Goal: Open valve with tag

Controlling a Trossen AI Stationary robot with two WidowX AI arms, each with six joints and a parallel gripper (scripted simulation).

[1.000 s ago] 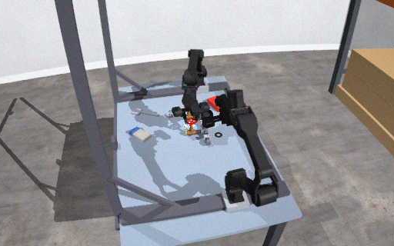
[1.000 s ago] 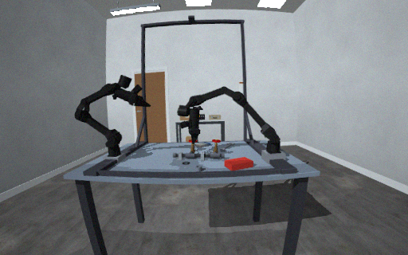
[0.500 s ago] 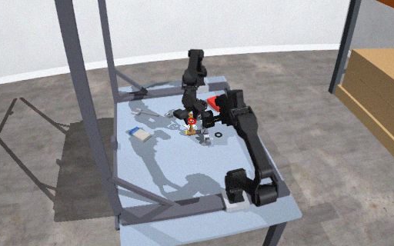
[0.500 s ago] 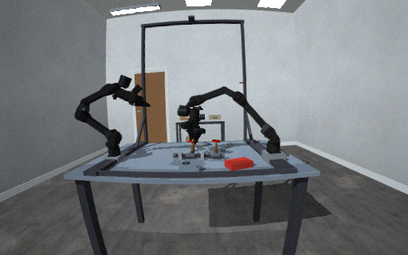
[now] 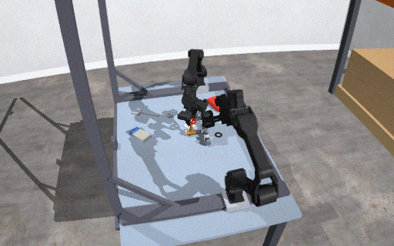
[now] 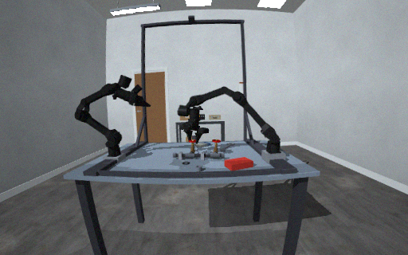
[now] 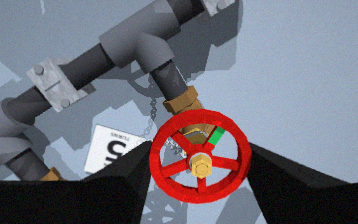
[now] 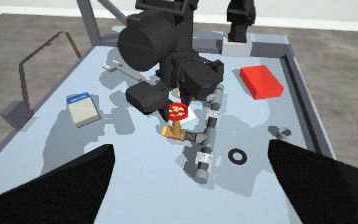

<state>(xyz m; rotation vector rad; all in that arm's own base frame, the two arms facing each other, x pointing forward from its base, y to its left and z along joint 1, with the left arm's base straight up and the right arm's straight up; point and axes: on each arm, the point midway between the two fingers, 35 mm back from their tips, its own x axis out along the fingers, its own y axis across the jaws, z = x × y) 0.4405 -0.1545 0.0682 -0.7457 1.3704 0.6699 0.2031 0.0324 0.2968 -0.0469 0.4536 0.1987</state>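
Note:
A red handwheel (image 7: 200, 196) (image 8: 178, 119) with one green spoke tops a brass valve (image 8: 176, 134) on the grey pipe (image 7: 140, 30) (image 8: 209, 136). My left gripper (image 7: 197, 149) (image 6: 193, 139) is shut on this wheel, one finger at each side of its rim. A white tag (image 7: 97, 139) on a chain (image 7: 153, 107) lies beside the valve, and the chain runs to beneath this wheel. Its word TURNS is upside down, and a finger partly covers its digit. A second red wheel (image 6: 216, 140) shows in the exterior view. My right gripper (image 8: 191, 149) (image 6: 149, 105) is open and empty, raised away from the valves.
A red block (image 6: 238, 163) (image 8: 261, 81), a black ring (image 8: 237, 156) and a small grey part (image 8: 283, 132) lie on the pipe side. A wrench (image 5: 145, 113) and a blue and beige box (image 5: 140, 134) (image 8: 83, 110) lie across the table.

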